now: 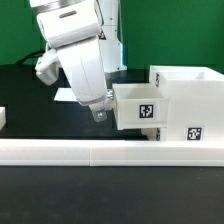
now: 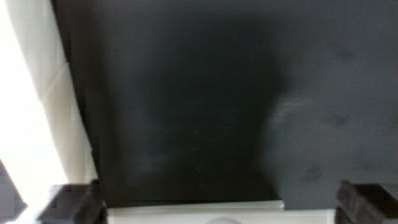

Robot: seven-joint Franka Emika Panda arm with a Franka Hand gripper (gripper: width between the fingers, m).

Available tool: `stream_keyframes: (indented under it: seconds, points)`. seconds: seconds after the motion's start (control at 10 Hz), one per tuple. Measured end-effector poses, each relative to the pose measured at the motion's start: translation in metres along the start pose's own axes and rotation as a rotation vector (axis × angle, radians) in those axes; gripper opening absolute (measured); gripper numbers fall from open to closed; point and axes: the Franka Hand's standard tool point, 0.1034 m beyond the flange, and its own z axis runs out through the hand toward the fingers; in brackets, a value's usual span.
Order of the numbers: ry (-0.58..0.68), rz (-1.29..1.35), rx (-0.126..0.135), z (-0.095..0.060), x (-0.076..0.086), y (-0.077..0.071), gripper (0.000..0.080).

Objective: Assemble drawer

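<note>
The large white casing (image 1: pixel 192 92) stands at the exterior view's right, with tags on its front. A small white tray (image 1: pixel 140 104) with a tag on its side sits partly inside the casing's open side and sticks out toward the exterior view's left. My gripper (image 1: pixel 100 113) hangs tilted at the tray's outer end, close to the table. In the wrist view the gripper (image 2: pixel 217 202) is open, and the tray's white end (image 2: pixel 196 213) lies between the dark fingers (image 2: pixel 71 205). It reaches across to both fingers, with no clear gap to either. The second tray is partly in view, below the first.
A long low white rail (image 1: pixel 100 152) runs across the front of the black table. A small white part (image 1: pixel 3 118) shows at the exterior view's left edge. A white strip (image 2: pixel 32 100) runs along one side of the wrist view.
</note>
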Motion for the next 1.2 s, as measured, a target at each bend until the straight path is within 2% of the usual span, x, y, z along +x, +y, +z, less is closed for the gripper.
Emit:
stream_keyframes:
  seconds: [0.3, 0.6, 0.8, 0.9, 1.1, 1.2]
  points:
    - [0.001, 0.0, 0.002, 0.001, 0.0, 0.0, 0.0649]
    - [0.012, -0.027, -0.001, 0.003, 0.014, 0.003, 0.0649]
    - [0.003, -0.03, -0.042, 0.005, 0.021, 0.008, 0.0649]
    - [0.004, -0.006, -0.052, 0.007, 0.03, 0.009, 0.0649]
    - [0.005, 0.014, -0.045, 0.011, 0.047, 0.011, 0.0649]
    - [0.005, 0.017, -0.045, 0.012, 0.044, 0.01, 0.0649]
